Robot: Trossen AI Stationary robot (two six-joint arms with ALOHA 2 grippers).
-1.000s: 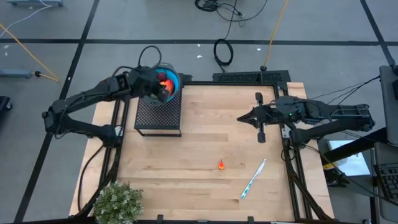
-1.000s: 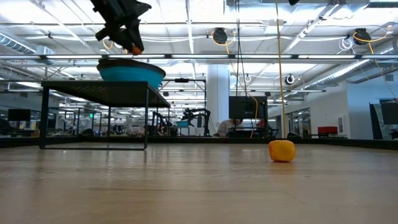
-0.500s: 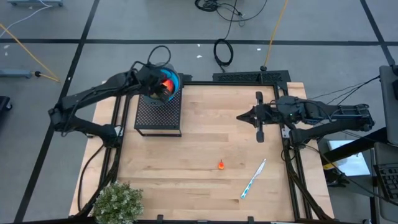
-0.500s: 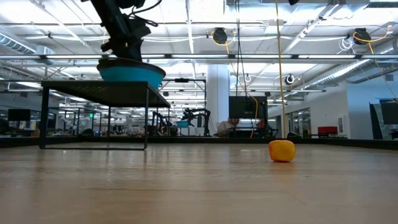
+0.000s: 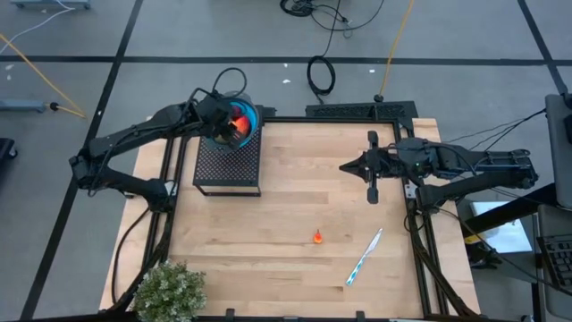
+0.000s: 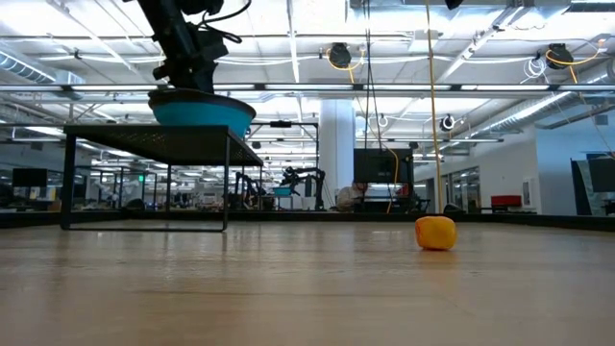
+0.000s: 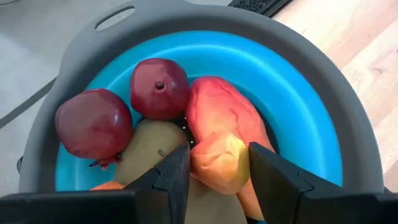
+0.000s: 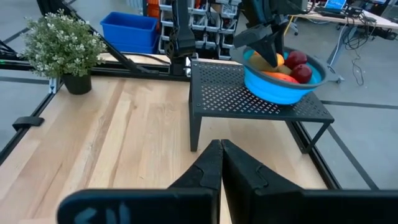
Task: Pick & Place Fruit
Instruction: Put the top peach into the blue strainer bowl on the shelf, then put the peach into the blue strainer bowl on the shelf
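Wooden boards are forming the table (image 5: pixel 295 206), and from above the left gripper (image 5: pixel 234 125) is hanging over the blue bowl (image 5: pixel 250 114) on a black mesh stand (image 5: pixel 228 165), while a tiny orange fruit (image 5: pixel 316 237) and a knife (image 5: pixel 364 257) are lying apart. Only the left wrist view is showing the fingers (image 7: pixel 171 174) spread around a small yellow-orange fruit (image 7: pixel 224 143), beside two dark red balls (image 7: pixel 158 87). The right wrist view is showing the right gripper (image 8: pixel 219 163) pressed together, and a plant (image 8: pixel 62 43). No writing is readable.
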